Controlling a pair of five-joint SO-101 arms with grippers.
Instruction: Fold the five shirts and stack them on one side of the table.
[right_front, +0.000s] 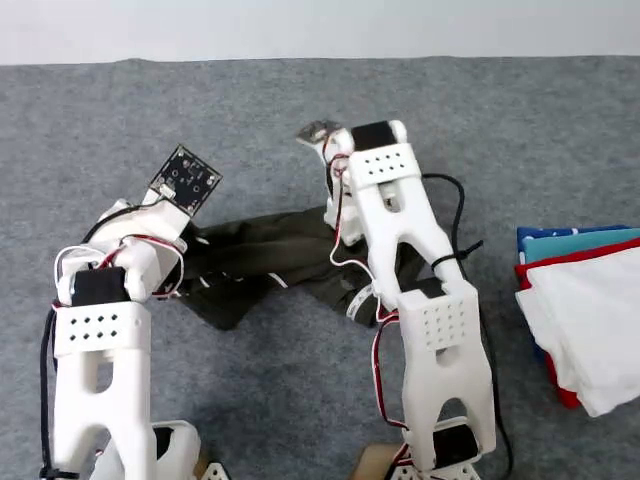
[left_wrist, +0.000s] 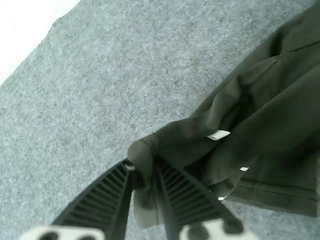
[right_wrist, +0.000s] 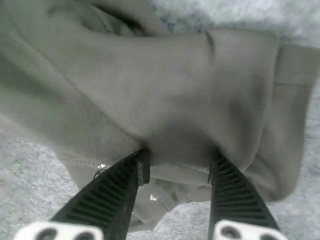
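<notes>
A dark olive shirt (right_front: 262, 256) lies crumpled on the grey felt table between the two arms. In the left wrist view my left gripper (left_wrist: 144, 172) is shut on a bunched fold at one edge of the shirt (left_wrist: 260, 115), which trails away from the fingers. My right gripper (right_wrist: 177, 167) stands open at the other end, its two fingers (right_wrist: 131, 182) straddling a thick fold of the shirt (right_wrist: 150, 85) close to the hem. In the high view the right arm (right_front: 400, 230) covers that end of the cloth.
A stack of folded shirts (right_front: 585, 320) sits at the right edge of the table, white on top with red, teal and blue edges under it. Grey felt (right_front: 250, 100) stretches bare behind the arms, up to a white wall.
</notes>
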